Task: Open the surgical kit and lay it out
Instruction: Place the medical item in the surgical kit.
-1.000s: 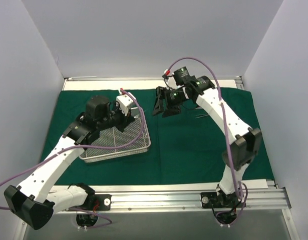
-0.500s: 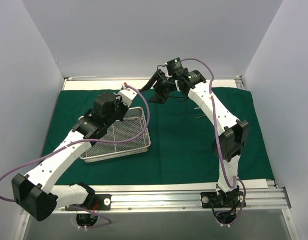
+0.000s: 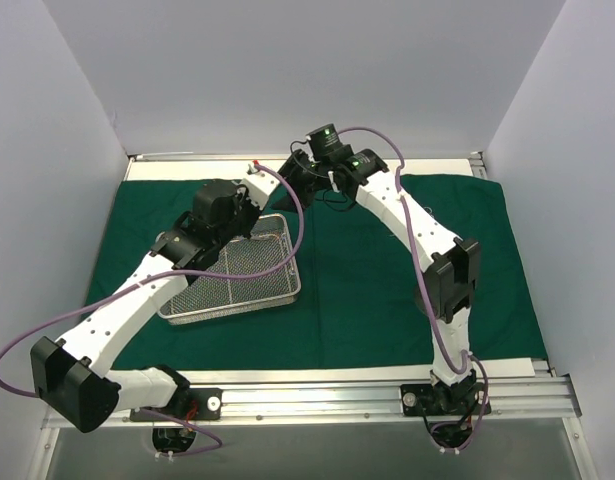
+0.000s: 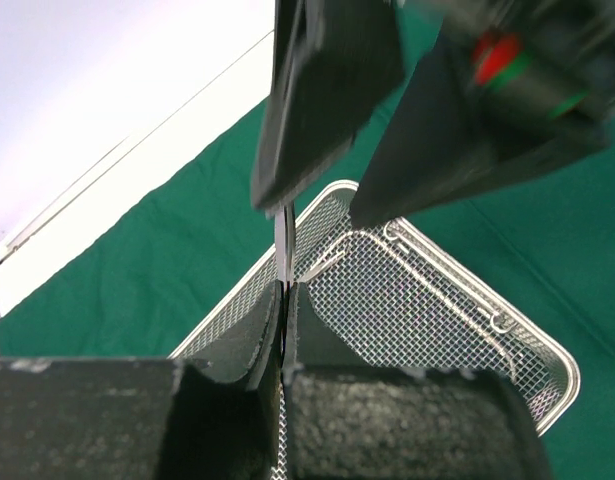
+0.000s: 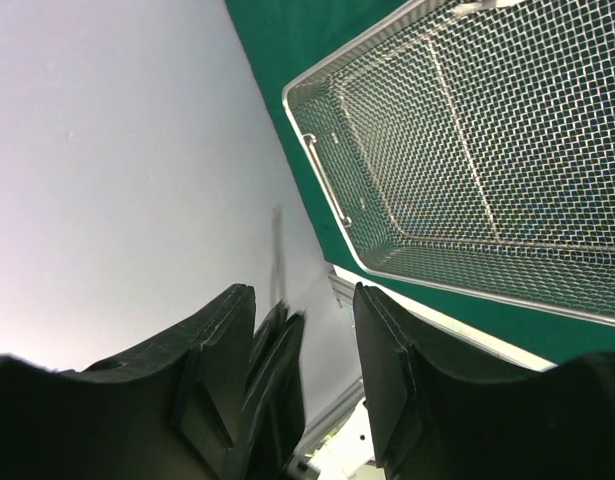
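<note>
The dark green cloth [image 3: 367, 290] lies spread over the table. The silver wire-mesh tray [image 3: 232, 275] sits on its left half and looks empty. It also shows in the left wrist view [image 4: 437, 310] and the right wrist view [image 5: 487, 150]. My left gripper [image 3: 259, 186] hovers above the tray's far edge. It is shut [image 4: 285, 290] on a thin metal instrument [image 4: 283, 245] that sticks out past its tips. My right gripper [image 3: 293, 178] is open, and its fingers [image 4: 327, 90] straddle that instrument's free end without closing on it. In the right wrist view [image 5: 302, 295] the left gripper's fingers [image 5: 277, 370] sit between the open jaws.
White walls enclose the table on three sides. A metal rail [image 3: 317, 395] runs along the near edge by the arm bases. Purple cables [image 3: 287, 215] loop off both arms above the tray.
My right gripper swung left and toward the back, to the left gripper. My left gripper rose and moved toward the back with the instrument. The two now meet above the tray's far edge.
</note>
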Tool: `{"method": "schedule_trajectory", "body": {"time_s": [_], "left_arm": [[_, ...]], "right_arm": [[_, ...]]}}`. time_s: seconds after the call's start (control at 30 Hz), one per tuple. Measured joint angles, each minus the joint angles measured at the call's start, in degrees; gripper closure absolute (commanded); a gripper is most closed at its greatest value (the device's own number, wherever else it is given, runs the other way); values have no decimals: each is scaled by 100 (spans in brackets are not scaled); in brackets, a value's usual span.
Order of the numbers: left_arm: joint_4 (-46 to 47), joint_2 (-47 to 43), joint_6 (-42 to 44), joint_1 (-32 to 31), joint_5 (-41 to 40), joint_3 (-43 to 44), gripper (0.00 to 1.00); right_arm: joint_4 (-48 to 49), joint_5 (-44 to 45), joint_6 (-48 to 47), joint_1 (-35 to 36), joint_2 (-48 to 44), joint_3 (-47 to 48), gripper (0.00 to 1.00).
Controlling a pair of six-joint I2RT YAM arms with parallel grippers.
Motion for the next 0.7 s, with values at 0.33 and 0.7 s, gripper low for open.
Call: {"method": "schedule_trajectory", "body": {"time_s": [0.33, 0.7], "left_arm": [[-37, 109, -48, -4, 138, 96, 98], [-42, 291, -332, -2, 170, 205, 18]], "right_arm": [[57, 28, 149, 37, 254, 24, 78], [155, 98, 214, -76, 295, -42, 100]]}}
